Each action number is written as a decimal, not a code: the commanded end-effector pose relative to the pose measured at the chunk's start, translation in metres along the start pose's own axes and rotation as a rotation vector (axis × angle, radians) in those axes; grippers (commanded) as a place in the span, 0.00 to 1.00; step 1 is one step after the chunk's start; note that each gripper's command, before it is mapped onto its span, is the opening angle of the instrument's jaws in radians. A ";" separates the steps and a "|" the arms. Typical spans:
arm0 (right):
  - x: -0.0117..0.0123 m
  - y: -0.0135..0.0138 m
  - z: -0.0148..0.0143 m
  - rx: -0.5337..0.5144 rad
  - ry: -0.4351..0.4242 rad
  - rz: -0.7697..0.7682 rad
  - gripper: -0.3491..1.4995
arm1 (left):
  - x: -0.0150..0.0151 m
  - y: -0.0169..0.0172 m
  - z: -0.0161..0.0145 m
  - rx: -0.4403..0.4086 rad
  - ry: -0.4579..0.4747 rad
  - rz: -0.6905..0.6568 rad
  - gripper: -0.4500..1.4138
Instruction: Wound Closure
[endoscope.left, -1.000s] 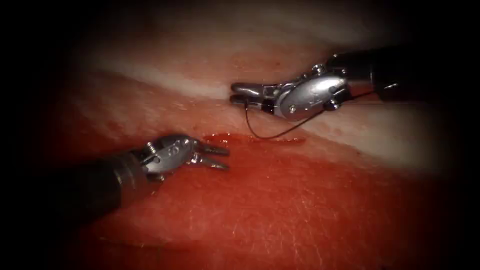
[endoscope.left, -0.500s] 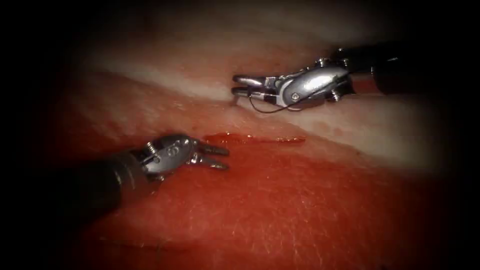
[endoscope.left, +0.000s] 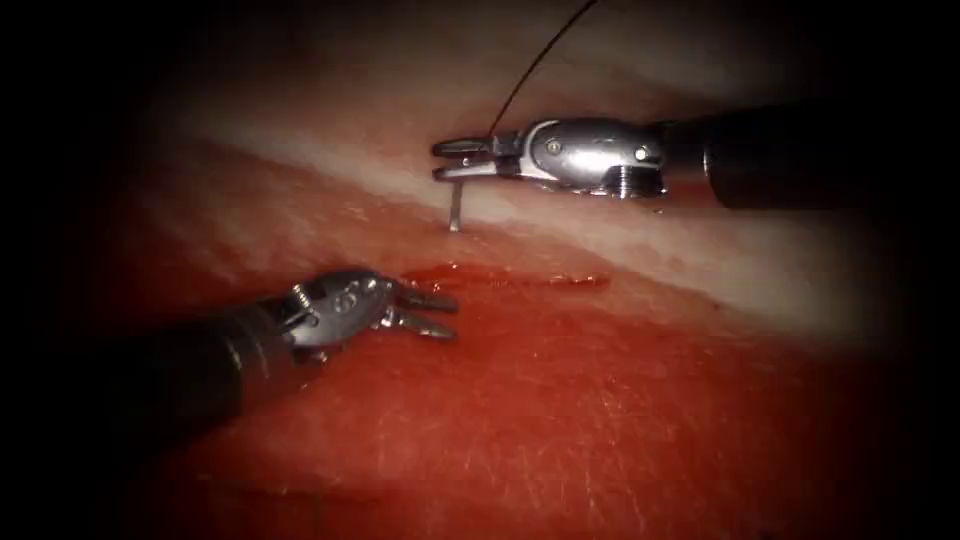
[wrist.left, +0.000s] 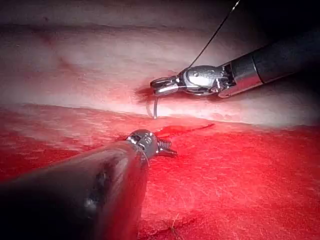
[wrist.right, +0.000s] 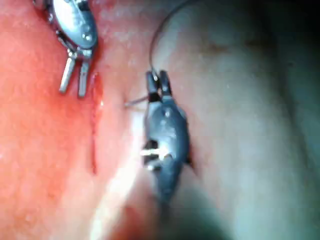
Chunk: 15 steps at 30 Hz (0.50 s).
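Above cut (endoscope.left: 505, 278): R hand (endoscope.left: 452, 160), needle (endoscope.left: 455, 205), maybe piercing.

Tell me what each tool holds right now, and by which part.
The right tool holds the needle near its thread end, its point at the tissue above the cut. The left tool, jaws open, holds nothing.

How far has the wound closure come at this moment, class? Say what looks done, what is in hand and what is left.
Done: no stitch crosses the cut; it lies open with red fluid. In hand: the right tool grips the needle, whose tip points down at the tissue above the cut; thread trails upward. The left tool is open, empty. Left: every stitch.
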 end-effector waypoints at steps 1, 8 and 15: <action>-0.0001 0.0003 0.0010 0.003 0.005 0.030 0.00 | -0.0003 -0.0006 0.0007 -0.002 -0.003 0.002 0.21; -0.0007 0.0012 0.0008 0.008 -0.001 0.216 0.00 | -0.0006 -0.0007 0.0007 0.001 -0.014 0.004 0.20; -0.0009 0.0018 0.0010 0.005 0.000 0.294 0.00 | -0.0007 -0.0008 0.0007 0.000 -0.014 0.005 0.20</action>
